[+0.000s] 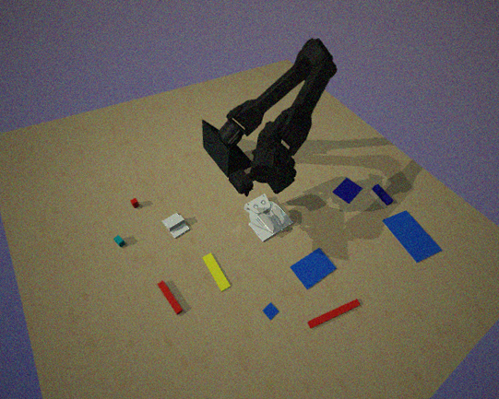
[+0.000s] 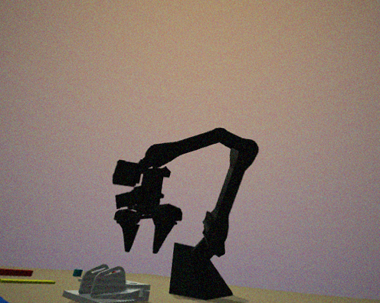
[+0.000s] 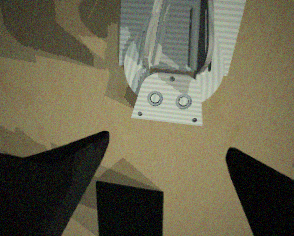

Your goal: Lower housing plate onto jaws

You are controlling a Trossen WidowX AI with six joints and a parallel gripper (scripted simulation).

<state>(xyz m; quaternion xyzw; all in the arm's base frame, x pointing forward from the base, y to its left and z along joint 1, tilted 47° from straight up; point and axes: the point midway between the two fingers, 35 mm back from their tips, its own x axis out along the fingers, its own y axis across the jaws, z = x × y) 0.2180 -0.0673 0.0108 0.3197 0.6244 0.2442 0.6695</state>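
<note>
The pale grey housing plate point(image 1: 259, 205) point(image 2: 138, 284) point(image 3: 169, 111) lies over the inner ends of the two jaws. It looks about level. Two round pin ends show in its ringed holes in the wrist view. The two jaws, with tall looped pads point(image 2: 108, 283), stand side by side on the pale ribbed base point(image 1: 265, 236) point(image 2: 72, 294) point(image 3: 233, 35). The jaw stubs under the plate are hidden, so any small gap there cannot be told. My gripper point(image 1: 262, 193) point(image 2: 141, 251) point(image 3: 167, 144) is open and empty, above the assembly and clear of the plate.
A grey grooved block point(image 1: 175, 225) stands left of the base. A yellow bar point(image 1: 217, 272), red bars point(image 1: 170, 297) point(image 1: 334, 313), a red cube point(image 1: 135, 203), a teal block point(image 1: 119, 240) and several blue pieces point(image 1: 313, 268) point(image 1: 411, 236) lie around. The arm's shadow falls right of the base.
</note>
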